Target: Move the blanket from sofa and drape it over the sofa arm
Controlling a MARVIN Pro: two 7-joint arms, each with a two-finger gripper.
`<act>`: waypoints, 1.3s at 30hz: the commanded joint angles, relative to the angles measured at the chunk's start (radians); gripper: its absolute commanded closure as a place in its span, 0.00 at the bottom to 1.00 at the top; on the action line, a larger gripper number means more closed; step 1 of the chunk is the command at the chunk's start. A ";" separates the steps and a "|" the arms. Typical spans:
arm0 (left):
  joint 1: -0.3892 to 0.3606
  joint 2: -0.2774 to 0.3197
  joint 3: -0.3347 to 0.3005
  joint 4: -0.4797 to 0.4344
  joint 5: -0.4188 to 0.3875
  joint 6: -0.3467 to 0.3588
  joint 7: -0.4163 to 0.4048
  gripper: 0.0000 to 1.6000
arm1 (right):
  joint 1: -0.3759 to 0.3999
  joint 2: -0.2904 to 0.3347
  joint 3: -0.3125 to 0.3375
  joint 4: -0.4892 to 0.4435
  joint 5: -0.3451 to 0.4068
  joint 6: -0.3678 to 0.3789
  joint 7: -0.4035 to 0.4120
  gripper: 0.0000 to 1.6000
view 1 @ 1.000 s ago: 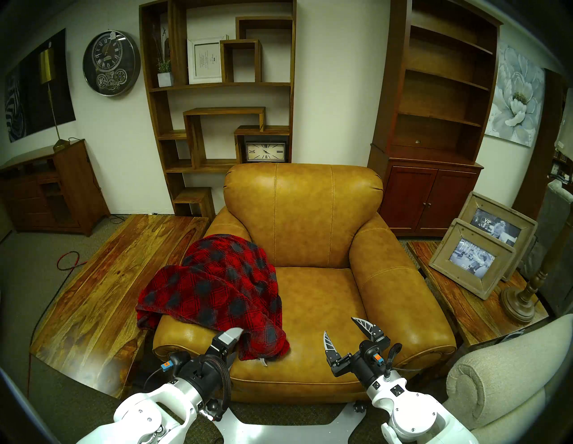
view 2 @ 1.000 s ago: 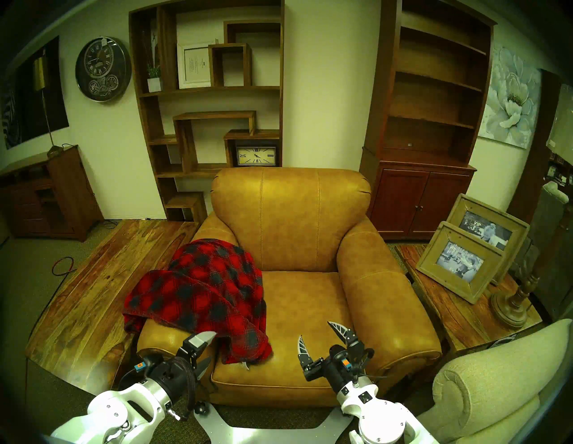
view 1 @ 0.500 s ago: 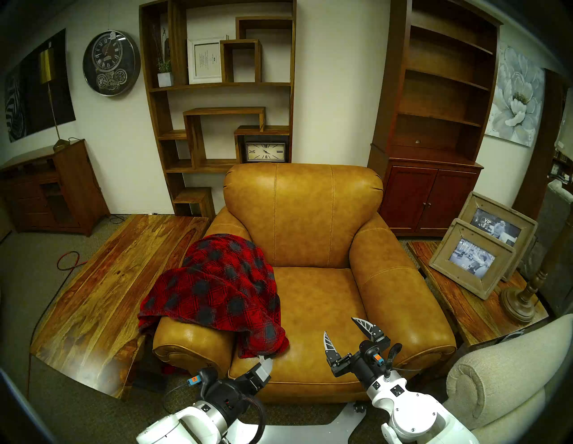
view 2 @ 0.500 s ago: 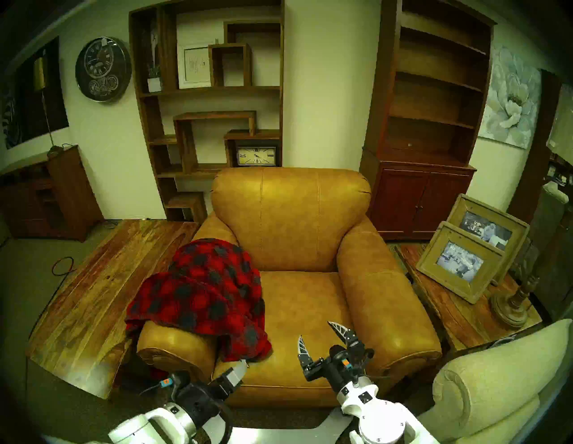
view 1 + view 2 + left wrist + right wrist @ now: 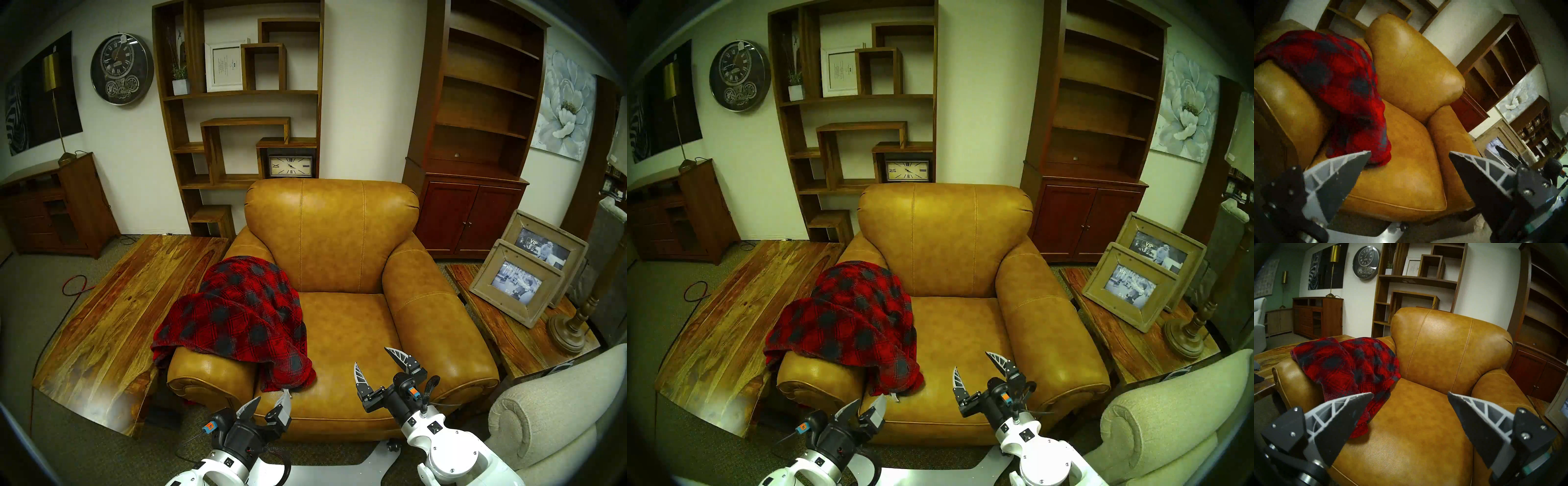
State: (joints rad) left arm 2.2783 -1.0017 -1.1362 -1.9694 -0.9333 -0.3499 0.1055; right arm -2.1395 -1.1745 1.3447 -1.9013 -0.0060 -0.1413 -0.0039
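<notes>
The red plaid blanket [image 5: 237, 315] lies draped over the sofa arm [image 5: 210, 373] of the tan leather sofa [image 5: 346, 339]. One end hangs down onto the seat's front left corner, and another part hangs outside the arm. My left gripper [image 5: 273, 398] is open and empty, low in front of the seat edge, just below the blanket's white tag. My right gripper [image 5: 371, 356] is open and empty above the seat's front right. The blanket also shows in the left wrist view [image 5: 1335, 81] and the right wrist view [image 5: 1349, 368].
A long wooden table [image 5: 118, 305] stands left of the sofa. A side table [image 5: 492, 336] on the right holds picture frames [image 5: 519, 288] and a lamp base [image 5: 566, 332]. A beige fabric sofa arm [image 5: 543, 407] is at bottom right. Shelves stand behind.
My left gripper has drawn back from the blanket's lower end at the arm's front, dropped to the seat's front edge and turned. The blanket settled slightly. The right arm has not moved.
</notes>
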 commanded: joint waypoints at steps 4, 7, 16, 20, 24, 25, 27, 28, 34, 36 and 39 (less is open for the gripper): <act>-0.027 -0.034 0.012 -0.002 -0.037 -0.035 -0.072 0.00 | 0.003 0.003 -0.001 -0.025 -0.001 -0.002 0.000 0.00; -0.017 -0.037 0.008 0.001 -0.006 -0.071 -0.070 0.00 | 0.003 0.004 -0.002 -0.025 -0.001 -0.002 -0.001 0.00; 0.013 -0.035 -0.003 -0.004 0.003 -0.110 -0.066 0.00 | 0.003 0.007 -0.003 -0.026 0.001 -0.001 -0.003 0.00; 0.014 -0.036 -0.003 -0.003 0.004 -0.112 -0.068 0.00 | 0.003 0.008 -0.004 -0.026 0.002 -0.001 -0.004 0.00; 0.015 -0.038 -0.004 -0.003 0.006 -0.113 -0.068 0.00 | 0.004 0.009 -0.005 -0.026 0.002 -0.001 -0.005 0.00; 0.015 -0.038 -0.004 -0.003 0.006 -0.113 -0.068 0.00 | 0.004 0.009 -0.005 -0.026 0.003 -0.001 -0.006 0.00; 0.016 -0.038 -0.004 -0.003 0.007 -0.113 -0.069 0.00 | 0.004 0.010 -0.006 -0.026 0.003 -0.001 -0.006 0.00; 0.016 -0.039 -0.004 -0.003 0.007 -0.113 -0.069 0.00 | 0.004 0.010 -0.006 -0.026 0.003 -0.001 -0.007 0.00; 0.017 -0.040 -0.005 -0.003 0.008 -0.112 -0.070 0.00 | 0.004 0.012 -0.007 -0.026 0.004 -0.001 -0.008 0.00; 0.017 -0.041 -0.006 -0.003 0.009 -0.112 -0.070 0.00 | 0.005 0.012 -0.008 -0.026 0.005 -0.001 -0.009 0.00; 0.018 -0.042 -0.006 -0.003 0.009 -0.112 -0.070 0.00 | 0.005 0.013 -0.008 -0.026 0.005 -0.001 -0.010 0.00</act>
State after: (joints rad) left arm 2.2945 -1.0413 -1.1428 -1.9573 -0.9242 -0.4531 0.0418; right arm -2.1390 -1.1621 1.3370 -1.9042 0.0014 -0.1405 -0.0149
